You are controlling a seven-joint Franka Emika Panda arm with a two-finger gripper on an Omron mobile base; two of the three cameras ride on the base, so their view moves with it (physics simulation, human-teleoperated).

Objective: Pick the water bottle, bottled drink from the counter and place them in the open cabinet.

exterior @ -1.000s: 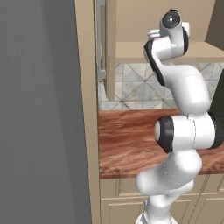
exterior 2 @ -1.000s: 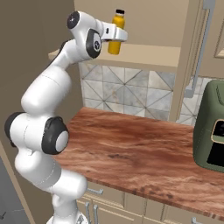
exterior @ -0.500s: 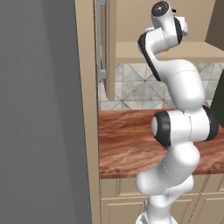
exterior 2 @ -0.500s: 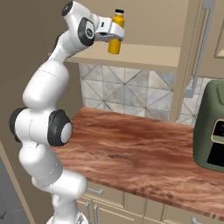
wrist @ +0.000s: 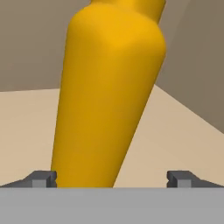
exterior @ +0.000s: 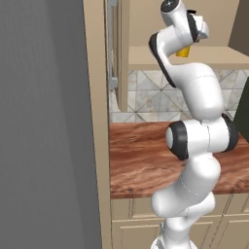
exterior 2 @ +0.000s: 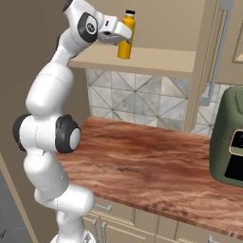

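The yellow water bottle [exterior 2: 125, 42] with its black cap stands upright on the shelf of the open cabinet [exterior 2: 161, 59], near the shelf's middle. My gripper [exterior 2: 121, 35] is open around its body, high above the counter [exterior 2: 156, 161]. In the hand view the water bottle [wrist: 109, 87] fills the space between my gripper [wrist: 111, 178], close to the left fingertip [wrist: 42, 178] and apart from the right one. In the left base view only the water bottle's [exterior: 184, 51] base peeks out behind my hand. The bottled drink is out of view.
A dark green air fryer [exterior 2: 230, 137] sits on the counter at the right. The cabinet door with its long silver handle [exterior 2: 216, 52] hangs open beside the shelf. A tall grey panel [exterior: 44, 121] walls off the left side. Drawers [exterior 2: 118, 223] lie below the counter.
The arm's upper links have swung and the hand has risen slightly beside the bottle. The jaws stay open and the bottle stays on the shelf.
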